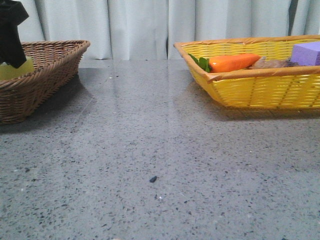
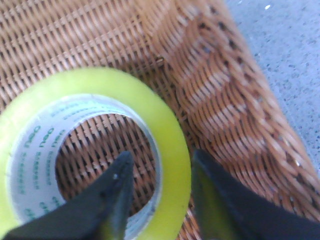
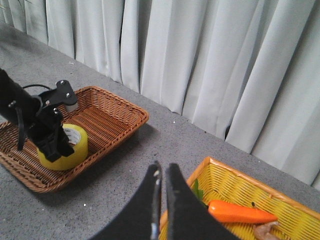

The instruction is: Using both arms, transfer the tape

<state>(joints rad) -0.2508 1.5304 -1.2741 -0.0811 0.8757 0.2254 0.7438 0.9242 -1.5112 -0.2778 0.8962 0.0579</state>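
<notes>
The tape (image 2: pixel 175 135) is a yellow roll with a white core printed in green. It lies flat in the brown wicker basket (image 2: pixel 225 100). My left gripper (image 2: pixel 162 157) is open and straddles the roll's wall, with one finger inside the core and one outside; small gaps show. In the front view the left gripper (image 1: pixel 16 60) stands over the tape (image 1: pixel 15 71) at the far left. The right wrist view shows the left gripper (image 3: pixel 52 142) on the tape (image 3: pixel 72 150). My right gripper (image 3: pixel 162 167) is shut and empty, held high above the table.
The brown basket (image 1: pixel 50 65) stands at the left of the grey table. A yellow basket (image 1: pixel 260 90) at the right holds an orange toy carrot (image 1: pixel 232 62) and a purple block (image 1: pixel 307 52). Grey curtains hang behind.
</notes>
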